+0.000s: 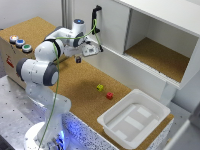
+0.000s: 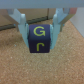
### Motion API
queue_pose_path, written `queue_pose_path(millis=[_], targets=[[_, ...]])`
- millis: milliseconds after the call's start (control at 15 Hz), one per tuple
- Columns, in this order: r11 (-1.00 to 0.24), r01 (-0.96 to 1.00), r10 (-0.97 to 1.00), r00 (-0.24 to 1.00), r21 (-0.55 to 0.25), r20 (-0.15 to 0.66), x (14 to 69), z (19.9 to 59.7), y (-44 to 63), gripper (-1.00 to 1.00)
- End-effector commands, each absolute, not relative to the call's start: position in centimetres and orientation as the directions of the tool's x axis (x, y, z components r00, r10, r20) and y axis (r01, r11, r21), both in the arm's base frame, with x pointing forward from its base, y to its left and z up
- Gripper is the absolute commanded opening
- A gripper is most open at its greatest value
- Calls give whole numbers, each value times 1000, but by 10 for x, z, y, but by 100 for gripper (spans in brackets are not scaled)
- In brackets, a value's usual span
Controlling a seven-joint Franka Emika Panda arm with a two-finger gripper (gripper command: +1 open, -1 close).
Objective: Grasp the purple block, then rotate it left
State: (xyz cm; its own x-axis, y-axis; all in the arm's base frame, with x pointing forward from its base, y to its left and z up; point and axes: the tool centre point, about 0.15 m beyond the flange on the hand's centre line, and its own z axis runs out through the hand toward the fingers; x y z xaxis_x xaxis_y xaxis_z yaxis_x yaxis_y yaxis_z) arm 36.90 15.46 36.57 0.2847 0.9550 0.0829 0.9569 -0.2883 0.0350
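In the wrist view the purple block (image 2: 40, 39), a dark cube with yellow-green letters on its faces, sits between my two fingers (image 2: 23, 26), held above the cork surface. My gripper (image 2: 40, 31) is shut on it. The exterior view shows the same block (image 1: 78, 59) as a tiny dark cube hanging just below the gripper (image 1: 80, 54), near the back of the cork board (image 1: 75, 80) and close to the white cabinet wall.
A yellow-green cube (image 1: 100, 87) and a red cube (image 1: 109, 95) lie on the cork toward the exterior view's right. A white bin (image 1: 134, 119) stands in front of them. A white cabinet with an open shelf (image 1: 155, 50) rises behind. A box with coloured buttons (image 1: 19, 44) sits at the left.
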Motion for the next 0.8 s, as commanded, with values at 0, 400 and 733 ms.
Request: queue_pose_path(millis=[0, 400, 733], targets=[[-128, 990, 974, 137, -61, 180, 360, 332, 146, -100], [101, 994, 978, -95, -28, 184, 326, 268, 141, -100], [-13, 997, 977, -3, 77, 212, 341, 221, 153, -100]])
